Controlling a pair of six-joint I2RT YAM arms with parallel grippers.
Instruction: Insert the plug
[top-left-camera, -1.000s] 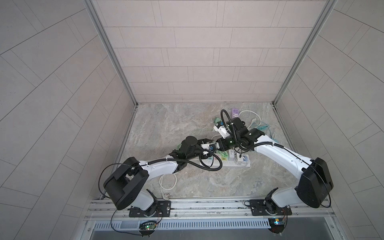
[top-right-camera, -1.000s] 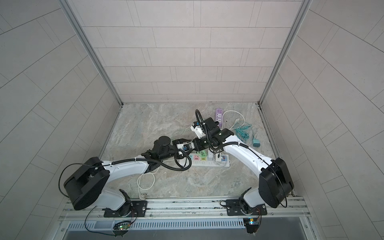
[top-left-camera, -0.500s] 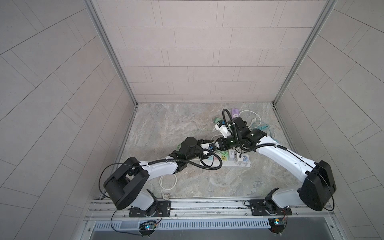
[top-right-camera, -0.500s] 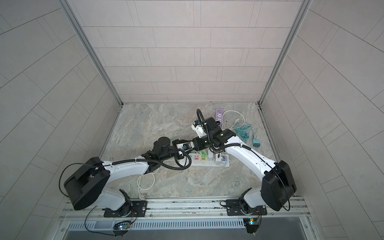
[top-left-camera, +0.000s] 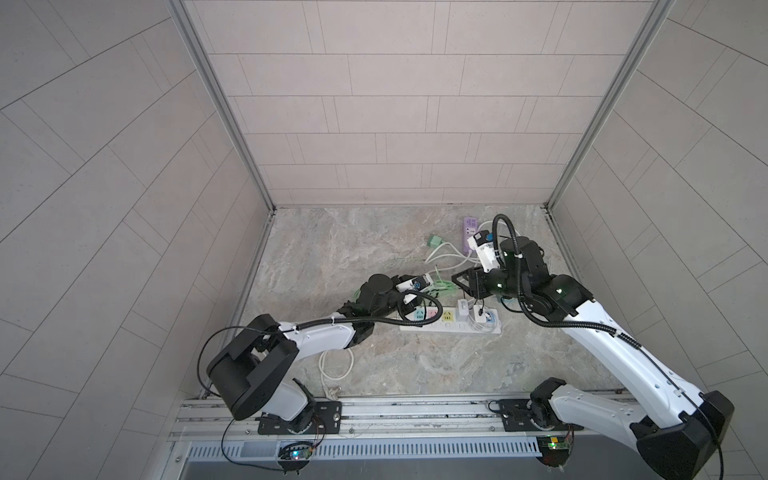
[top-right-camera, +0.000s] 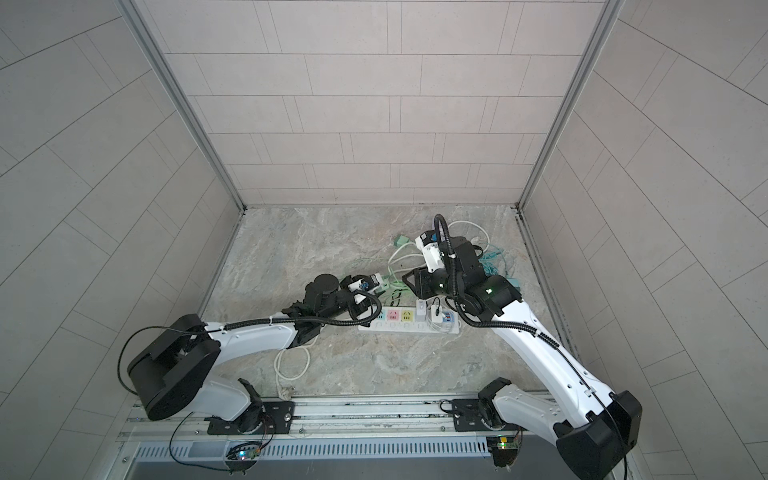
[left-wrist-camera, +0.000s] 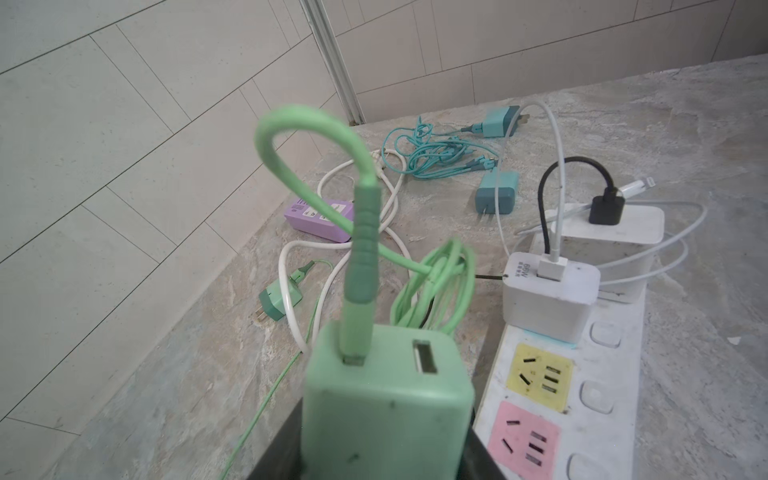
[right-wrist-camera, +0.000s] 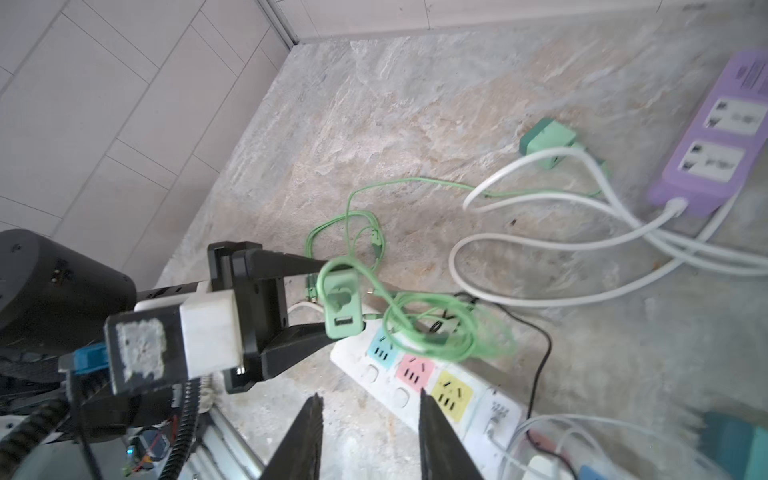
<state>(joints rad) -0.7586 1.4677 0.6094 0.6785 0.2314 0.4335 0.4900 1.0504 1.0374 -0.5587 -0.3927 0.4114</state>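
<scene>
My left gripper (left-wrist-camera: 386, 457) is shut on the plug (left-wrist-camera: 386, 399), a light green charger block whose green cable (left-wrist-camera: 361, 232) loops up from its top. Its prongs are hidden. In the right wrist view the plug (right-wrist-camera: 341, 305) hangs between the left gripper's black fingers (right-wrist-camera: 291, 266), just beyond the blue-socket end of the white power strip (right-wrist-camera: 353, 361). Pink and yellow sockets follow along the strip (left-wrist-camera: 615, 374). My right gripper (right-wrist-camera: 370, 397) is open and empty above the strip's near edge. In both top views the right gripper (top-left-camera: 459, 280) (top-right-camera: 409, 281) stands a little to the right of the plug (top-right-camera: 385, 284).
A white charger (left-wrist-camera: 550, 295) and a flat white adapter with a black plug (left-wrist-camera: 606, 210) fill the strip's far sockets. A purple strip (right-wrist-camera: 723, 137), a second green adapter (right-wrist-camera: 548, 141), teal chargers (left-wrist-camera: 498, 193) and loose white cables (right-wrist-camera: 540, 241) lie behind.
My right gripper has let go and drawn back to the right, away from the left gripper and the plug. The left arm has stayed almost still with the plug.
</scene>
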